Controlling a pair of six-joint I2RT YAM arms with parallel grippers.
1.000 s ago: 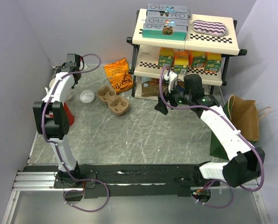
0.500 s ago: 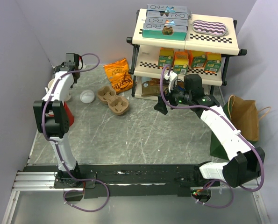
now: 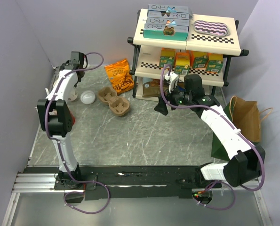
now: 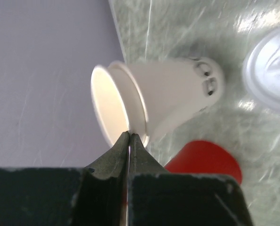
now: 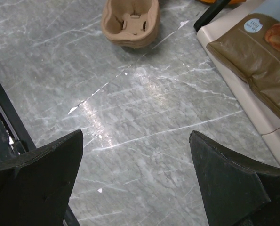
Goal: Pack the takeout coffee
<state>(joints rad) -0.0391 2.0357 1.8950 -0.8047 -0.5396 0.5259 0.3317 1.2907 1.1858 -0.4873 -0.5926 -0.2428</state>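
Started at 6 o'clock: found both arm bases bolted to a black rail [image 3: 130,175] along the near edge of the grey marbled table [image 3: 130,136]. Toward 3 o'clock, noted a brown paper bag [image 3: 247,117] standing on the table's right end.

Past centre, toward 1 o'clock, found the right gripper [image 5: 135,136] spread wide, holding nothing, hovering over bare table near the foot of the cream shelf [image 3: 140,34]. From its wrist view, saw a brown pulp cup carrier [image 5: 130,21] farther on and a brown packet [image 5: 260,56] lying on the shelf's lowest deck.

At 10 o'clock, saw a round white lid [image 3: 87,97] lying just beside the carrier, at its 9 o'clock. Farther into that corner, by the lilac wall [image 4: 45,70], found the left gripper [image 4: 129,136] pinched shut on the rim of the takeout coffee cup [image 4: 168,101]. Saw the cup tilted well over, mouth toward the wall, base toward the lid, with a red cup [image 4: 203,160] close beneath; could not tell whether touching.

At 11 o'clock, noted an orange snack bag [image 3: 120,76]. Farthest back, at 1 o'clock, saw juice cartons [image 3: 191,60] on the shelf's middle deck, and flat boxes [image 3: 168,21] and a wavy-striped pouch [image 3: 211,27] on top.
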